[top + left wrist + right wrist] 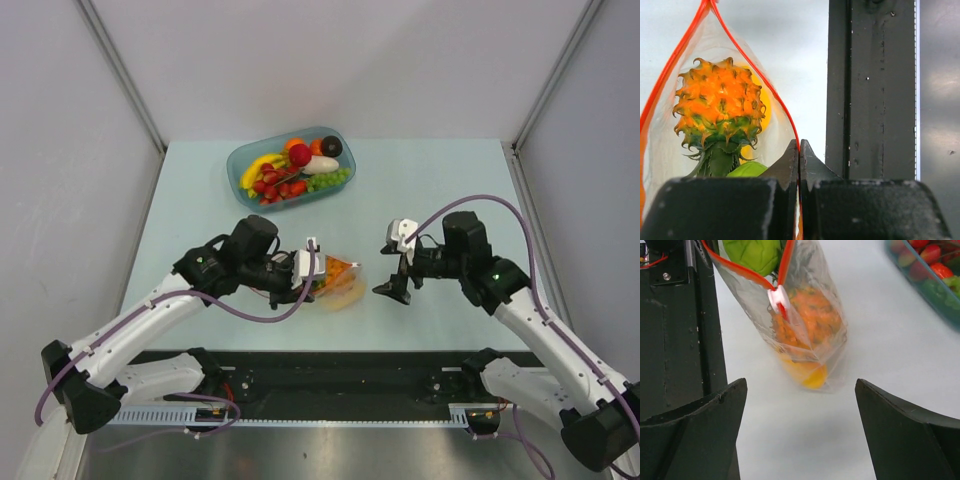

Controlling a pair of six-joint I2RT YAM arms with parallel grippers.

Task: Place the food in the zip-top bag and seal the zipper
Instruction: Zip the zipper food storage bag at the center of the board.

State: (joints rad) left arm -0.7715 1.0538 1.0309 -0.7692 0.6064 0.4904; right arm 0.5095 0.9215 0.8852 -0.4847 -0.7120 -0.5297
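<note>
The clear zip-top bag [340, 281] lies near the table's front middle, holding a small pineapple [719, 112], a yellow-orange mango piece [807, 375] and a green leafy piece [751, 251]. My left gripper [799, 150] is shut on the bag's red-orange zipper strip [759, 75] at the mouth edge. The mouth stands open. A white slider [777, 296] sits on the strip. My right gripper [393, 289] is open and empty, just right of the bag, with the bag ahead of its fingers in the right wrist view [810, 330].
A teal-blue oval tray [243, 157] at the back holds more toy food: banana, red berries, grapes, a white piece. The black rail [330, 375] runs along the table's front edge close in front of the bag.
</note>
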